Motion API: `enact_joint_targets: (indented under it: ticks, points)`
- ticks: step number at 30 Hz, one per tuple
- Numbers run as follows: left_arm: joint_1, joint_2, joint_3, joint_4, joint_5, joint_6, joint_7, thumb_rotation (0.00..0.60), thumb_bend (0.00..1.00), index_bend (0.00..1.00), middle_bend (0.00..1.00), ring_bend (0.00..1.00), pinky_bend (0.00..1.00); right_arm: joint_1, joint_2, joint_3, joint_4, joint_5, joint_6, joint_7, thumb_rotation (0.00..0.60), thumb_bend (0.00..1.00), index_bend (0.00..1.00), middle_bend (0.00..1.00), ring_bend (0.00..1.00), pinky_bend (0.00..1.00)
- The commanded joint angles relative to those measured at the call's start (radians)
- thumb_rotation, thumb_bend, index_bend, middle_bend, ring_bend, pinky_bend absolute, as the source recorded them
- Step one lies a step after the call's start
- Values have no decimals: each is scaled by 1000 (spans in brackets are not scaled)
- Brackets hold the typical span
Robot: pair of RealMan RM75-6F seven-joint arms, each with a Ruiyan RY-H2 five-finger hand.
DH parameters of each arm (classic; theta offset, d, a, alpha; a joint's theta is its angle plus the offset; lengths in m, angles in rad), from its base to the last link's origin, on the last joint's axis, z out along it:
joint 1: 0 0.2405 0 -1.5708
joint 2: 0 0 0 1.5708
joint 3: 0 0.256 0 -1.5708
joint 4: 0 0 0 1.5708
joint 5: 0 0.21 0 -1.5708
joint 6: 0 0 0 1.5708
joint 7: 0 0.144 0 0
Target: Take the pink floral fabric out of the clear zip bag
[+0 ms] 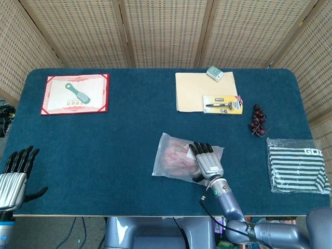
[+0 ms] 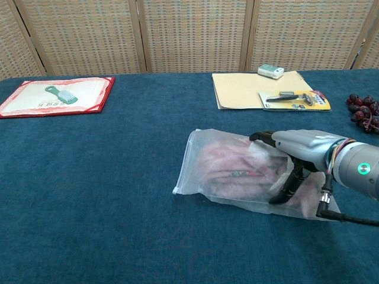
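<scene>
Right hand (image 2: 296,157) presses spread fingers onto clear zip bag (image 2: 213,171), pinning it; next, closing the fingers to grasp the bag of pink floral fabric (image 2: 228,168)

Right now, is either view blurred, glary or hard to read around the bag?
Head view: sharp, evenly lit, no glare; the clear zip bag reads milky. Chest view: also sharp, the pink floral fabric hazy through plastic, only soft shadow under the right hand.

left robot hand (image 1: 14,174) cropped, striped cloth (image 1: 296,166) cropped
</scene>
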Motion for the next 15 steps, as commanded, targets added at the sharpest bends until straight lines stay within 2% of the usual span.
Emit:
enact_joint_targets:
  ticks: [1,3,4,5,7,10,13,15]
  points:
    - [-2,-2,-2,1,-6,-4,1,600,102,0,0,0,0,-5,-33,-13,63,-68,3,53,600,106,71,244,199,327]
    - [-4,-3,-3,2,-10,-8,2,600,104,0,0,0,0,-10,-37,-15,82,-105,2,86,600,279,179,357,340,493]
    - [-5,-3,-3,2,-12,-10,2,600,104,0,0,0,0,-13,-38,-18,89,-127,0,104,600,325,209,383,368,528]
    - [-7,-4,-3,2,-12,-13,2,600,105,0,0,0,0,-16,-36,-22,95,-149,-4,123,600,453,292,450,437,617]
    - [-8,-5,-2,2,-13,-16,3,600,106,0,0,0,0,-21,-32,-26,105,-185,-11,156,600,665,427,555,533,730]
    - [-12,-9,0,5,-13,-22,7,600,106,0,0,0,0,-32,-25,-37,125,-267,-9,220,600,818,521,623,590,759]
    - [-18,-12,-6,8,-17,-28,-12,600,108,0,0,0,0,-39,-17,-47,145,-364,1,290,600,897,555,649,614,759]
    - [-21,-12,-11,10,-22,-30,-21,600,108,0,0,0,0,-40,-16,-48,160,-408,10,322,600,904,561,656,621,759]
